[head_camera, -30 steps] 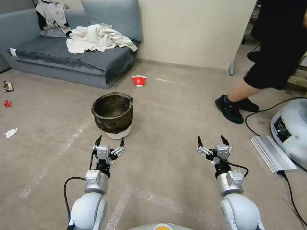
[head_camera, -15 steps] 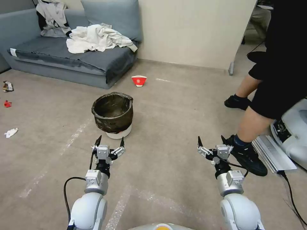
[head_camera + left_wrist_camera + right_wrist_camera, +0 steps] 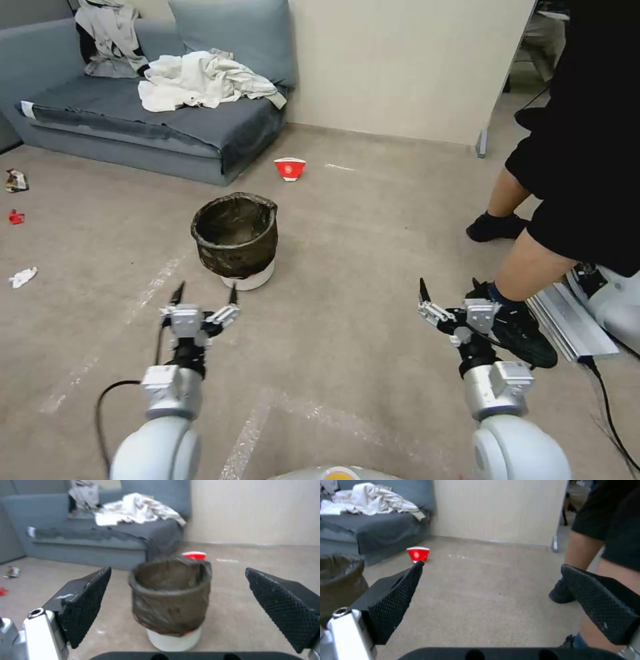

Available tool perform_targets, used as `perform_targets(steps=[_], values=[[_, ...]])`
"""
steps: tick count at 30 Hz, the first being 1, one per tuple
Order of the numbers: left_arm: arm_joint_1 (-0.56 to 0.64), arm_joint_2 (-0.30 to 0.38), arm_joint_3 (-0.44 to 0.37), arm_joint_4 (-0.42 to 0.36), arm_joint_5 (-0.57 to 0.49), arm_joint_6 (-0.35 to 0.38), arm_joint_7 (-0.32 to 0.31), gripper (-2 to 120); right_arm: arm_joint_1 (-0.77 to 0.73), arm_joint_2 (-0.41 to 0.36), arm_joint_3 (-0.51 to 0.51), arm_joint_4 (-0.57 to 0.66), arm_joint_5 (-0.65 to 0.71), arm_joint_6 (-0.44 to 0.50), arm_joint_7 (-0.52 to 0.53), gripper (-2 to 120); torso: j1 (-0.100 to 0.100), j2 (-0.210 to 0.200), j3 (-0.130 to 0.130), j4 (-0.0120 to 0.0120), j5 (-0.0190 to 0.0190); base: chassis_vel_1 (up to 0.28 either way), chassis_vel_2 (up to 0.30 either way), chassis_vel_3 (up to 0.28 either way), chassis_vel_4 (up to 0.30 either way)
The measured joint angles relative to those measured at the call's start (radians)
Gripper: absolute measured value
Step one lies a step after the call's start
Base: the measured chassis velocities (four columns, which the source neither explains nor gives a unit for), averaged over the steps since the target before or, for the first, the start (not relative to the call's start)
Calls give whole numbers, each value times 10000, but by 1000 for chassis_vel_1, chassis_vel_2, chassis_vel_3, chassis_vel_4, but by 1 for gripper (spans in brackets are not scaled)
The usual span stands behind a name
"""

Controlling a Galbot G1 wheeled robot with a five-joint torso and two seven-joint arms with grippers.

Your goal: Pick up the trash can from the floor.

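Two spread grippers short of trash can (image 3: 235,240)

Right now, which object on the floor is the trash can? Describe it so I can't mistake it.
Start at the grey sofa; on the floor in front of its near corner stands the trash can, just ahead of the left gripper. It is a round white bin lined with a crinkled dark bag, much bigger than the small red-and-white bowl behind it.

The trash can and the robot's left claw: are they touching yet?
Apart. In the head view the open left claw hangs short of the trash can, with its right fingertip showing in front of the lower edge of the white base.
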Motion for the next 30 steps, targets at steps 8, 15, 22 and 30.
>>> perform_targets(steps=[8, 15, 22, 30], values=[[1536, 126, -883, -2164, -632, 340, -452, 100, -571, 47, 3, 1315, 20, -845, 180, 100, 0, 1, -1, 0, 7, 0, 0, 0, 0], [1858, 219, -1013, -2257, -805, 587, -530, 100, -578, -21, -14, 1340, 16, -909, 204, 100, 0, 0, 0, 0, 2, 0, 0, 0, 0], [1898, 215, -982, -2242, -839, 592, -532, 100, -582, -95, -26, 1410, 13, -913, 264, 100, 0, 1, 1, -2, 0, 0, 0, 0, 0], [1856, 210, -936, -2202, -835, 588, -519, 100, -542, -79, -44, 1410, 15, -909, 301, 100, 1, 0, 0, -2, 1, 0, 0, 0, 0]])
